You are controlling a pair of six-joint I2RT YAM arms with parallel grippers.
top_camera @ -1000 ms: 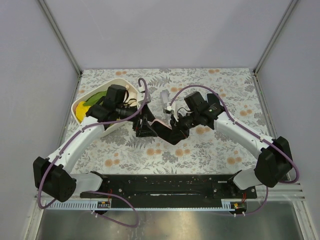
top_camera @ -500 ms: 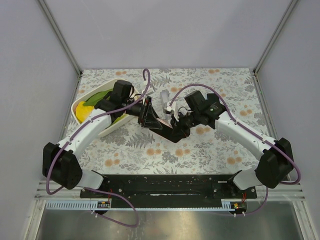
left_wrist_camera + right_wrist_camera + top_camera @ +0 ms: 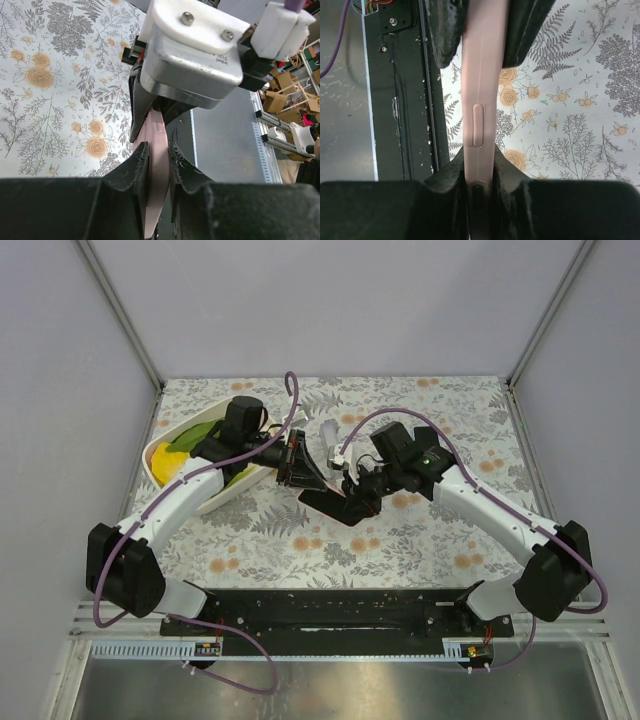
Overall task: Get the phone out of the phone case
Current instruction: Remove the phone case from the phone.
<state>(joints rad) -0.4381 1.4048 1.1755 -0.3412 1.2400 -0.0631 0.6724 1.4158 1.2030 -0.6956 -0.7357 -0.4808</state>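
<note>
Phone case (image 3: pixel 480 75) clamped edge-on at opposite ends by left pincer (image 3: pixel 159 152) and right pincer (image 3: pixel 480 159), seemingly braced for prying open.

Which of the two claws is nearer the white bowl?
The left claw, just beside the white bowl; the right claw clamps the same pink phone case from its far side, away from the bowl.

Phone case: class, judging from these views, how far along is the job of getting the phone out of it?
Done: the left gripper and right gripper are each shut on the pink phone case, at opposite ends. In hand: it hangs between them above the table. Left: the dark phone shows no gap from the case, so pulling it out is not yet done.
</note>
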